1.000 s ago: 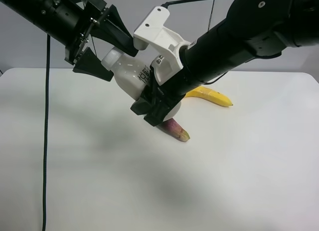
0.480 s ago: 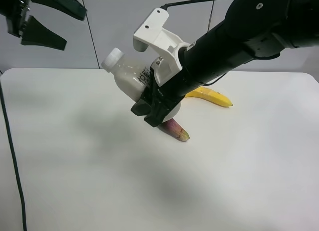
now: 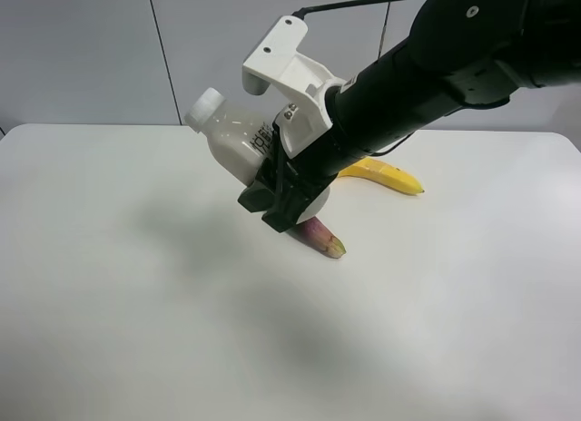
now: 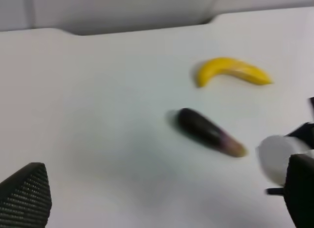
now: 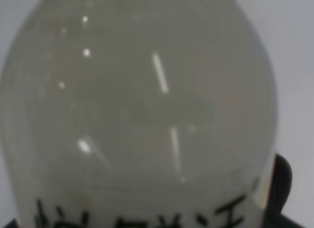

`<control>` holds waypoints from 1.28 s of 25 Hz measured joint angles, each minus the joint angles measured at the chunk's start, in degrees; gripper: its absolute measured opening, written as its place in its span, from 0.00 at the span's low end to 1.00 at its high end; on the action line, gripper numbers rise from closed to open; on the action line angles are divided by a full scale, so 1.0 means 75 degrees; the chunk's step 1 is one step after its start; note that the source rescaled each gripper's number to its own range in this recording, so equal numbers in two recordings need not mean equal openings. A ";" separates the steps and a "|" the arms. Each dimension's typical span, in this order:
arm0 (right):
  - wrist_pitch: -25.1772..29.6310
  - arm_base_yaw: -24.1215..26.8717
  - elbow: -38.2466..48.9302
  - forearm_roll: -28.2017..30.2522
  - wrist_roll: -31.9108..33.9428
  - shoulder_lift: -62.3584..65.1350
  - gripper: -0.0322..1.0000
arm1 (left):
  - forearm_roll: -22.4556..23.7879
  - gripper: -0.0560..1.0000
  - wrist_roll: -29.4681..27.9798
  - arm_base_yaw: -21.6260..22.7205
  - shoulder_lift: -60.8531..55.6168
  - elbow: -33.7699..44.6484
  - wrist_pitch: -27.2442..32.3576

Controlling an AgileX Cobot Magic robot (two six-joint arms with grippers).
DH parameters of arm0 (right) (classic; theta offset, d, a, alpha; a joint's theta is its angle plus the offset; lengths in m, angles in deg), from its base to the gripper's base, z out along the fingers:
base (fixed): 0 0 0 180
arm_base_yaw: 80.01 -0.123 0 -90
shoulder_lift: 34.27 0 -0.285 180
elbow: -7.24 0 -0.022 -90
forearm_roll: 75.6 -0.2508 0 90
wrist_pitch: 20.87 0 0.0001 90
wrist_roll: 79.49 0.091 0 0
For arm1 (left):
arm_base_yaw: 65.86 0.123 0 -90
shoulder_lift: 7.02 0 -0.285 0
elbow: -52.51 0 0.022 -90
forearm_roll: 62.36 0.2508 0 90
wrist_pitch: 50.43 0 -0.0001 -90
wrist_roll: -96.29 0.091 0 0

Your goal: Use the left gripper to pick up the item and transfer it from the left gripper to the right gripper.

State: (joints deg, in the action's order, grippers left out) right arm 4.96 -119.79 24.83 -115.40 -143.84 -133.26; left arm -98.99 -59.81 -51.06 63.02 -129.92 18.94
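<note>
The white bottle (image 3: 232, 138) with its white cap is held tilted above the table by my right gripper (image 3: 280, 200), the black arm with the white bracket (image 3: 289, 63), which is shut on the bottle's lower body. The bottle fills the right wrist view (image 5: 142, 115), with a black finger (image 5: 280, 181) at its side. My left gripper (image 4: 162, 203) is open and empty; its two fingertips (image 4: 25, 194) stand wide apart. It is out of the exterior high view. The bottle's cap also shows in the left wrist view (image 4: 275, 153).
A dark purple eggplant (image 3: 320, 236) lies on the white table (image 3: 136, 303) just under the right gripper. A yellow banana (image 3: 385, 176) lies behind it. Both also show in the left wrist view: the eggplant (image 4: 208, 132) and the banana (image 4: 230, 71).
The left arm let go of the bottle's cap end and drew back up and out of the exterior high view's left. The right gripper kept hold of the bottle and stayed still.
</note>
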 joint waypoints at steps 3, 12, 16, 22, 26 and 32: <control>0.0023 0.0000 0.0000 0.0000 0.0000 0.0000 0.03 | 0.0838 0.88 -0.0427 0.0000 -0.0874 0.0241 -0.0276; 0.0023 0.0000 0.0000 0.0000 0.0000 0.0000 0.03 | 0.1779 0.88 -0.0922 -0.0417 -0.3776 0.3131 -0.0890; 0.0023 0.0000 0.0000 0.0000 0.0000 0.0000 0.03 | 0.2828 0.88 -0.1692 -0.0431 -0.5395 0.4476 -0.1116; 0.0023 0.0000 0.0000 0.0000 0.0000 0.0000 0.03 | 0.4048 0.88 -0.2049 -0.0431 -0.7528 0.5483 -0.1136; 0.0023 0.0000 0.0000 0.0000 0.0029 0.0000 0.03 | 0.4401 0.87 -0.2377 -0.0431 -0.8279 0.5986 -0.1083; 0.0023 0.0000 0.0000 0.0000 0.0188 0.0000 0.03 | 0.4543 0.87 -0.2614 -0.0431 -0.8320 0.6673 -0.1084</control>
State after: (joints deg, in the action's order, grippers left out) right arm 5.13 -119.79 24.83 -115.40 -142.43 -133.26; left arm -64.92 -79.41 -54.29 0.63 -79.87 10.80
